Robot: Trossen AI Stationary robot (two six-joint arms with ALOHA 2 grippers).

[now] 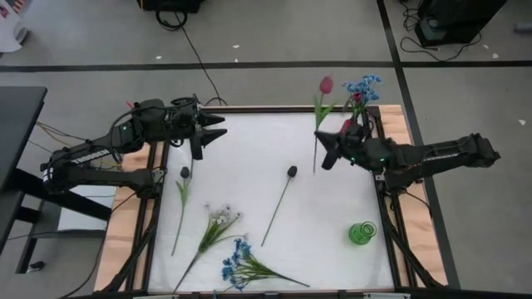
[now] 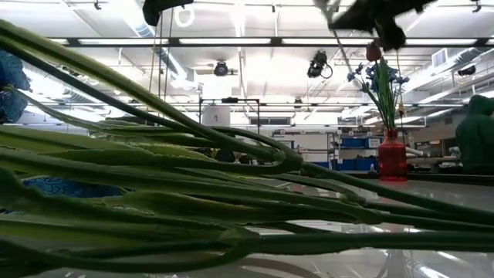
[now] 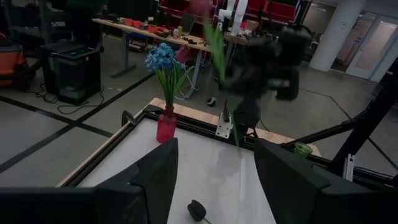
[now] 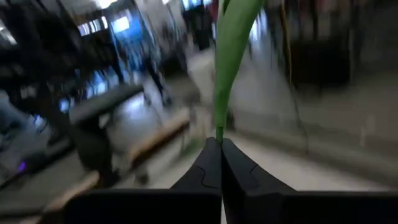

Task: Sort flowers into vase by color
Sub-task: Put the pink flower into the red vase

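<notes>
Beside the red glass vase (image 1: 359,116), the right gripper (image 1: 321,150) held a pink-budded green-stemmed tulip (image 1: 319,106), fingers pinched shut on its stem.
Far across the white worktop (image 1: 249,158) from that vase, the left gripper (image 1: 209,132) hung with fingers spread, empty; blue, white and dark-budded flowers (image 1: 237,249) lay well away from the vase.

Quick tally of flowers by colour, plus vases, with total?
Blue flowers: 2, one in the red vase, one lying on the table
White flowers: 1
Dark-bud flowers: 2
Red-pink flowers: 2, one held by the right gripper, one in the red vase
Vases: 2, red and green
Total: 9
</notes>
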